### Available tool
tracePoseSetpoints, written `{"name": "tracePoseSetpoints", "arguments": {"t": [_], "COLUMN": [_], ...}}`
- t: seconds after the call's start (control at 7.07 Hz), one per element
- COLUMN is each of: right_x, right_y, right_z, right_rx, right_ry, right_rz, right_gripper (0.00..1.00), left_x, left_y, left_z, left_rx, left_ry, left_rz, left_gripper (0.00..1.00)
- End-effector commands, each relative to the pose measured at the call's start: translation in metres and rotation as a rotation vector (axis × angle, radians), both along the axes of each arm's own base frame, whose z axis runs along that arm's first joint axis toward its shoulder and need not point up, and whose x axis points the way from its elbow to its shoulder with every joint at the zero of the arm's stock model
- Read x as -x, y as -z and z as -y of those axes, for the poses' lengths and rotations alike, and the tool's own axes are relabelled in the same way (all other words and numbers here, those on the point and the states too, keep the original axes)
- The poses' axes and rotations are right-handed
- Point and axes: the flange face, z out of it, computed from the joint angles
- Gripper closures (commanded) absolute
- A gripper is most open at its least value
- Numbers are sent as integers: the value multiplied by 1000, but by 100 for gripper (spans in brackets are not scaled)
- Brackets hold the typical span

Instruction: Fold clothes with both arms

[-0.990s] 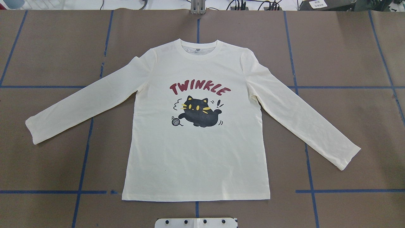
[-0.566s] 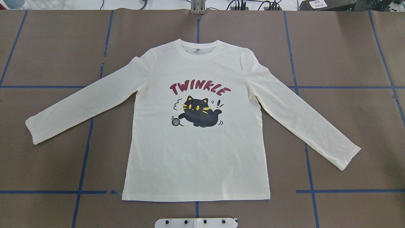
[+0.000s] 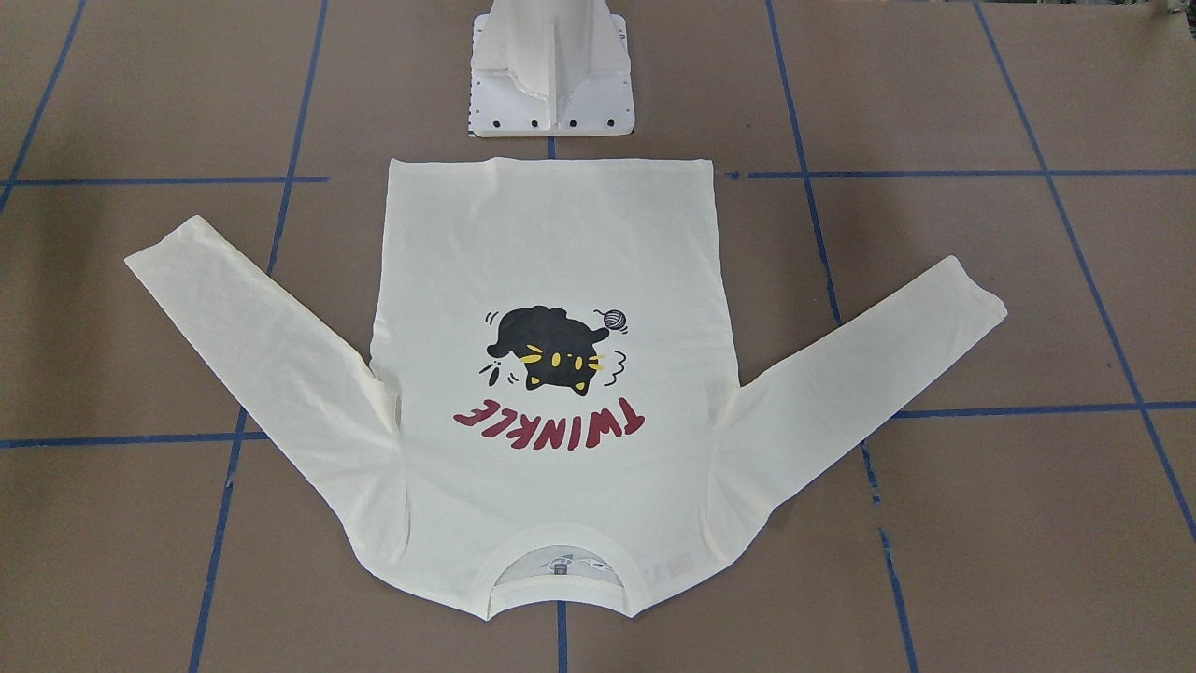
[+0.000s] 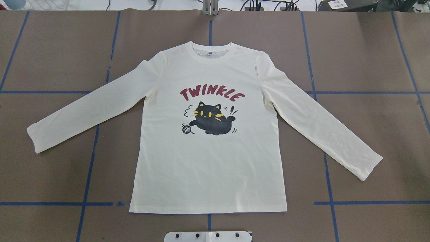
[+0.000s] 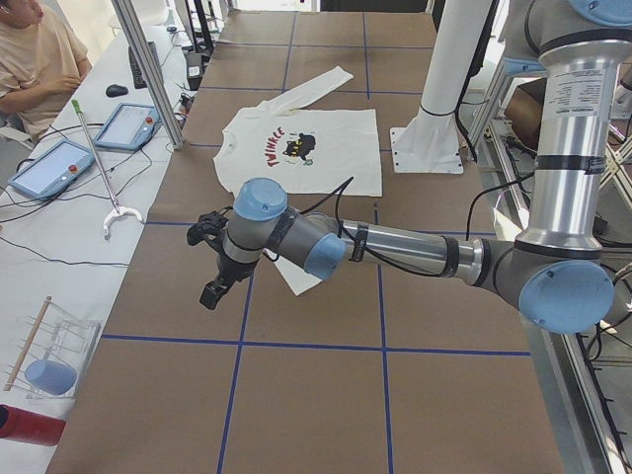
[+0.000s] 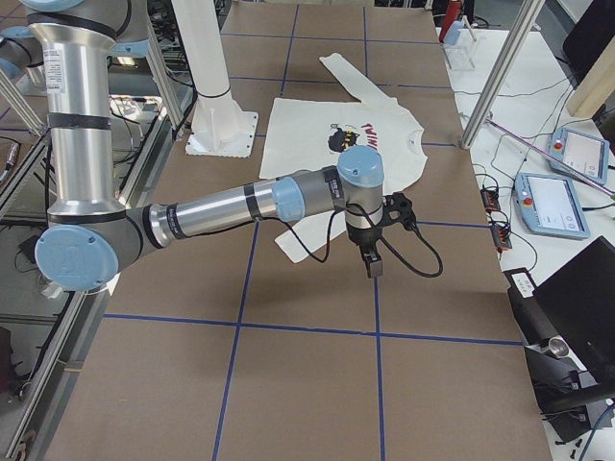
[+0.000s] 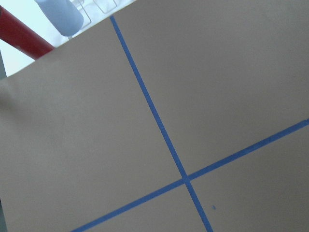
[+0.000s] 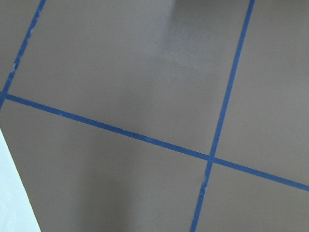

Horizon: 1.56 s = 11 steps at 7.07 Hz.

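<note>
Shirt (image 4: 208, 168) flat on tabletop (image 4: 369, 50), sleeves spread, print up: "TWINKLE" (dark red) above black cat (image 4: 211, 121). Left fingers (image 5: 211, 294) and right fingers (image 6: 373, 265) over bare tabletop, clear of shirt; wide or narrow, cannot tell.

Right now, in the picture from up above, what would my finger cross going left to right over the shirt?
Along the T-shirt: one sleeve cuff → little yarn ball → black cat → the other sleeve cuff.
</note>
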Motion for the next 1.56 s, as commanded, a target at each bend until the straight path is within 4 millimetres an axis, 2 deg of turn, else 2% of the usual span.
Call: {"name": "tracePoseSetpoints", "arguments": {"t": [0.0,0.14,0.28,0.42,0.57,0.71,0.85,0.99,1.27,1.41], "right_x": [11,48,89,136,167,187,214,236,234,232], "right_y": [14,25,22,6,-4,-18,-24,-38,-80,-93], "right_z": [-19,-44,-70,-104,-138,-165,-174,-178,-181,-182], "right_rx": [-43,16,54,67,100,129,155,156,130,141], "right_ry": [-8,-57,-117,-190,-242,-266,-295,-291,-287,-291], "right_rz": [98,155,213,222,262,251,230,227,267,248], "right_gripper": [0,0,0,0,2,10,21,26,29,30], "left_x": [0,0,0,0,0,0,0,0,0,0], "left_y": [-1,-2,-1,-1,0,2,2,1,2,3], "left_z": [2,-1,-1,-1,-1,-1,-1,-1,-2,-2], "left_rx": [-11,-9,-11,-11,-12,-17,-17,-15,-17,-20], "left_ry": [33,33,33,33,33,33,33,33,33,32], "left_rz": [-22,-22,-22,-22,-22,-23,-23,-23,-23,-24], "left_gripper": [0,0,0,0,0,0,0,0,0,0]}}
